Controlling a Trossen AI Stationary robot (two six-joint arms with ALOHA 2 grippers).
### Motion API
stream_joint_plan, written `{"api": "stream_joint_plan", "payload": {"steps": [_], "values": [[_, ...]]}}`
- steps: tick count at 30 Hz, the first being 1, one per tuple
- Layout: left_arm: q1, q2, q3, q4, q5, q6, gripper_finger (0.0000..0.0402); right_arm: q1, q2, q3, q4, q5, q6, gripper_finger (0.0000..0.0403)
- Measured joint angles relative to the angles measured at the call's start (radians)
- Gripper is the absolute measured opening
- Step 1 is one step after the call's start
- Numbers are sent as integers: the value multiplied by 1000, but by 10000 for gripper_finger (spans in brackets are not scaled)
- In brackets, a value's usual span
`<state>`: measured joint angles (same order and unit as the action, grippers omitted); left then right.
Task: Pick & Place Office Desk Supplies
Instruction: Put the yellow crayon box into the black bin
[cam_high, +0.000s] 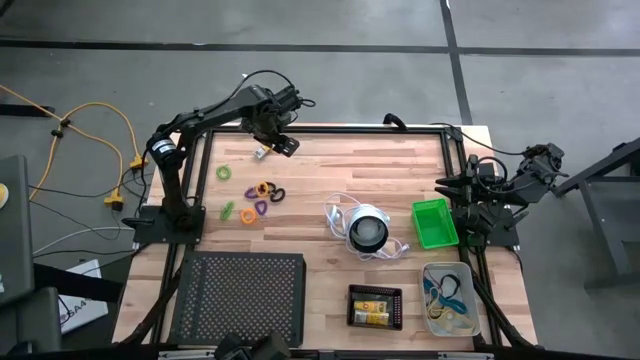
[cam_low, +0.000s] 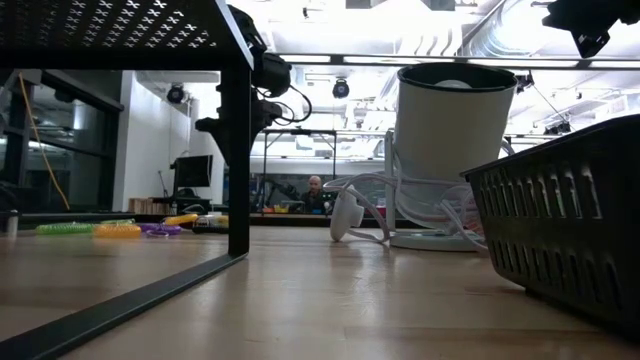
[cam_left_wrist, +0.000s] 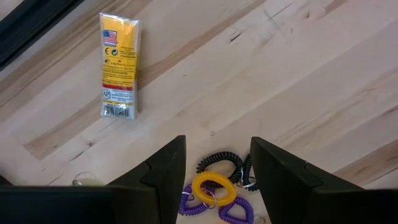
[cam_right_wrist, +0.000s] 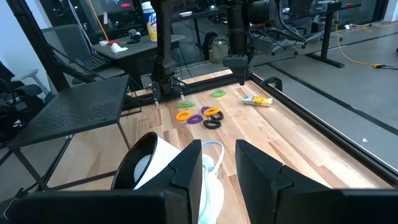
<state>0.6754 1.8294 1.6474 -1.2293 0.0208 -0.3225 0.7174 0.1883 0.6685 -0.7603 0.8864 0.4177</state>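
A yellow-and-white pack (cam_left_wrist: 119, 65) lies flat on the wood near the table's far left edge (cam_high: 262, 152). My left gripper (cam_left_wrist: 217, 180) hangs open above the table, pointing down, just beside the pack (cam_right_wrist: 257, 100) and touching nothing. Below its fingers a cluster of black, yellow and purple coil loops (cam_left_wrist: 214, 186) lies on the table (cam_high: 262, 190). More loops, green (cam_high: 224, 172) and orange (cam_high: 248, 215), lie around them. My right gripper (cam_right_wrist: 217, 174) waits open at the table's right edge (cam_high: 500, 190), holding nothing.
A round white-and-black object with a white cord (cam_high: 368, 230) stands mid-table. A green tray (cam_high: 434, 222), a black tray (cam_high: 375, 305) with yellow packs and a clear tray (cam_high: 450, 298) with cords sit at the near right. A black perforated platform (cam_high: 240, 295) fills the near left.
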Motion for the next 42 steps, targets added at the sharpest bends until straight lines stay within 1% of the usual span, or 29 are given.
{"api": "stream_joint_plan", "payload": {"steps": [13,15,18,20,25,30,33,35,37,42], "values": [[0,0,0,0,-2,5,173,0,0,0,0,0,0,85],[0,0,0,-1,-33,19,173,0,0,0,0,0,0,85],[-27,0,0,-3,-120,19,173,0,0,0,0,0,0,85],[-52,0,0,8,-159,18,173,0,0,0,0,0,0,85],[-89,-1,-1,6,-180,-6,173,0,0,0,0,0,0,85],[-101,-2,-14,7,-234,-45,173,0,0,0,0,0,0,85],[-116,-15,-54,25,-259,-55,173,0,0,0,0,0,0,85],[-126,-38,-104,63,-272,-68,173,0,0,0,0,0,0,85],[-135,-75,-173,119,-290,-70,173,0,0,0,0,0,0,85],[-139,-199,-381,310,-291,-76,173,0,0,0,0,0,0,85]]}}
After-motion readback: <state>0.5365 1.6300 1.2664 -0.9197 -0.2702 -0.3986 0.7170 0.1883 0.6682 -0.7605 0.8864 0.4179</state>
